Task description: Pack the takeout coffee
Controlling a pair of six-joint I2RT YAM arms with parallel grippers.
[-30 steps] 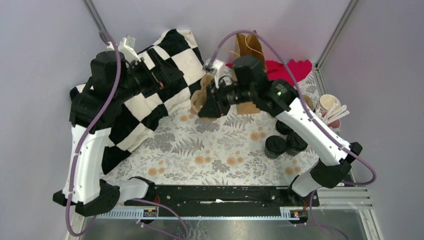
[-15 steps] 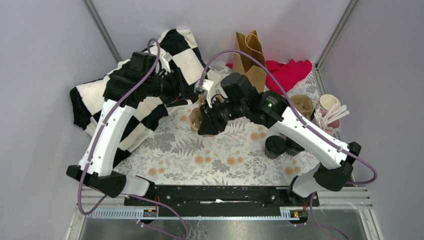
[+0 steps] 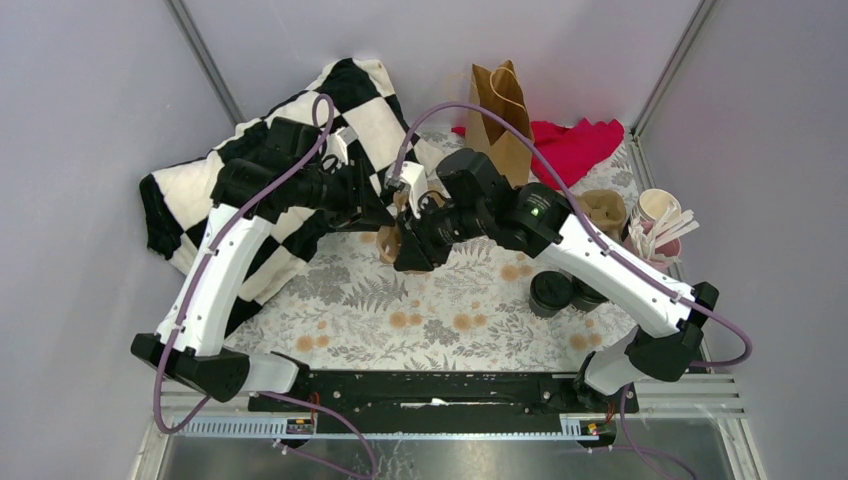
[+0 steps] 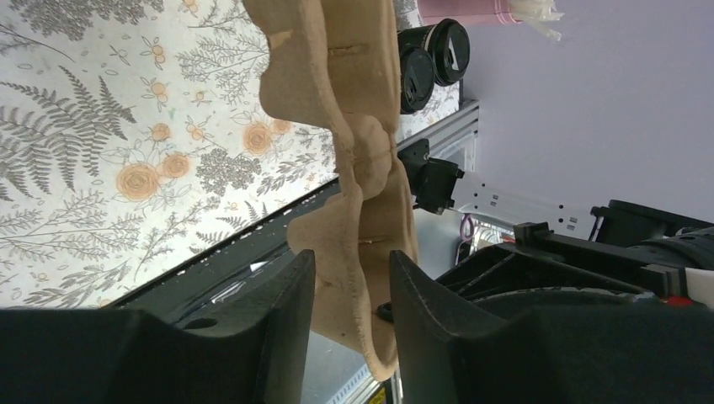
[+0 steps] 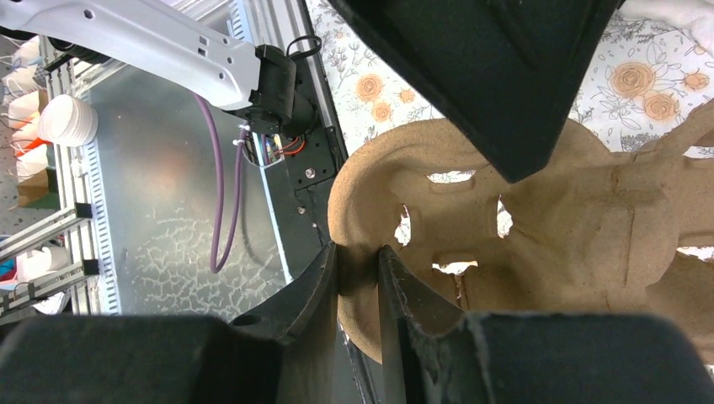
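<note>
Held up over the flowery bench, in the middle: a brown cardboard cup tray; pinched tight at one rim by the right end effector, one finger on each side, no gap to see; at another edge of the tray, the left end effector, fingers close on both sides of the cardboard; cannot tell if pressing or only near. Down on the bench, off to the right by the right arm: the takeout coffee cups, black with round black lids, standing close together, not in the tray, not in any bag; near those, a pink cup with pale sticks poking out. At the back, standing up, a tall brown paper bag; next to it, a red cloth; over on the left, a black and white checked cloth.
</note>
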